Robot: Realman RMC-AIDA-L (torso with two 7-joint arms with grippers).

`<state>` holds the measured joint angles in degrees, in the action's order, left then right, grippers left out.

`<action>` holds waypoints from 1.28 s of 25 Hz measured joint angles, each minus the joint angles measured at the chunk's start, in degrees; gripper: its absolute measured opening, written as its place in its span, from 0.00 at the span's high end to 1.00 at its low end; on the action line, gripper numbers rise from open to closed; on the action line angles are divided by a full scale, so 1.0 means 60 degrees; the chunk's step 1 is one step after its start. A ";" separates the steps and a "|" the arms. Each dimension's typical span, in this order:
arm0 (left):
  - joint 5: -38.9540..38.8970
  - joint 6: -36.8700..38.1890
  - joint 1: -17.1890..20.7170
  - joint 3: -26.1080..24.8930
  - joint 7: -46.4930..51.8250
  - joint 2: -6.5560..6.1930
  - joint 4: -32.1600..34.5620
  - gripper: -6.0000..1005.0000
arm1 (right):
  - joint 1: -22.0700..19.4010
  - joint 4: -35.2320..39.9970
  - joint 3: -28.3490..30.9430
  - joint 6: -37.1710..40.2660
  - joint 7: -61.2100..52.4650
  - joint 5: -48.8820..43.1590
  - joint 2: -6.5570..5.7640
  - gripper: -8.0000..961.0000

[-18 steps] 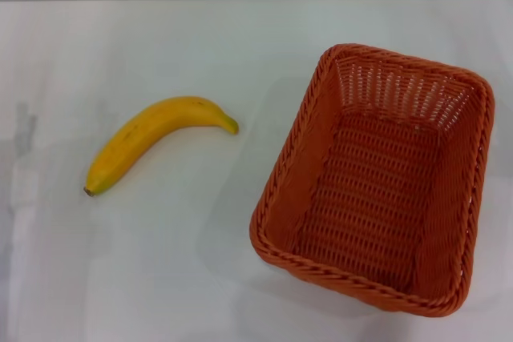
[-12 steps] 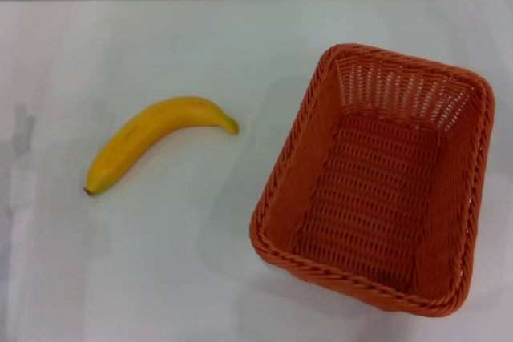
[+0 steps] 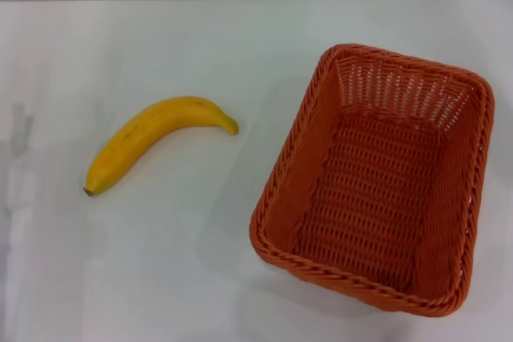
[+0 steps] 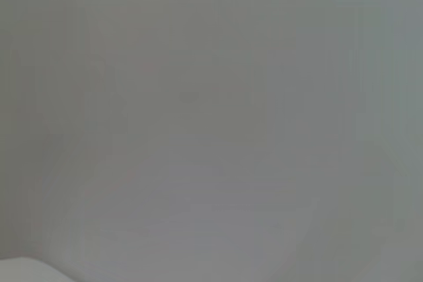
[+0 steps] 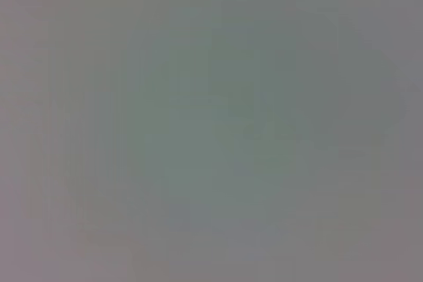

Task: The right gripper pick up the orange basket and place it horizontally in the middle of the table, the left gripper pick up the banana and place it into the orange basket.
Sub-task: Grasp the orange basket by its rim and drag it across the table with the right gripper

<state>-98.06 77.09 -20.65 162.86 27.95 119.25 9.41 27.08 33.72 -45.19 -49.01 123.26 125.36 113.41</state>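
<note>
Nothing has moved since the earlier head views: banana and basket lie exactly where they did.

1 large rectangular orange woven basket, braided rim, open-weave sloping sides, sits upright and empty toward the right edge of the wide white smooth table. Its long axis runs roughly from the near edge to the far edge, slightly skewed, so it is not yet set horizontally in the middle; judged, that step has not begun.

1 curved yellow banana, greenish tip, brown stem end, lies flat on the left half of the table, well apart from the basket, stem end toward the near left corner.

0 grippers show in any view. Both wrist views give only blank grey. Finger state of left gripper and right gripper: cannot tell, neither in sight.
</note>
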 joint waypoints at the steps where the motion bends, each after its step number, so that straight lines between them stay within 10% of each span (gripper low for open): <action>1: -0.0001 0.0000 0.0004 0.0000 0.0019 0.0000 -0.0002 0.12 | -0.0097 0.0708 -0.0607 0.0561 -0.1085 -0.0532 -0.0142 0.10; 5: 0.0015 0.0000 0.0019 0.0000 0.0035 -0.0004 -0.0006 0.12 | -0.0021 0.2372 -0.1579 0.1035 -0.4710 -0.3073 -0.0808 0.10; 12: 0.0004 -0.0001 0.0068 0.0000 0.0041 -0.0011 -0.0033 0.12 | 0.1173 0.3243 -0.1529 -0.1979 -0.9356 -0.6891 -0.2060 0.11; 17: 0.0002 -0.0001 0.0002 0.0001 0.0047 -0.0012 -0.0148 0.12 | 0.2284 0.3326 -0.1494 -0.4011 -1.1097 -0.8839 -0.2599 0.11; 23: 0.0012 0.0033 -0.0021 0.0000 0.0585 -0.0012 -0.0235 0.12 | 0.3311 0.3426 -0.1525 -0.5574 -1.1653 -1.1140 -0.2333 0.11; 32: 0.0139 0.0074 0.0050 0.0000 0.0754 -0.0011 -0.0251 0.13 | 0.3981 0.3632 -0.1511 -0.6025 -1.2083 -1.4167 -0.1058 0.11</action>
<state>-97.22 77.53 -20.35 162.86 32.47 119.18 7.91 50.97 55.51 -54.25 -85.16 50.76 40.36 107.06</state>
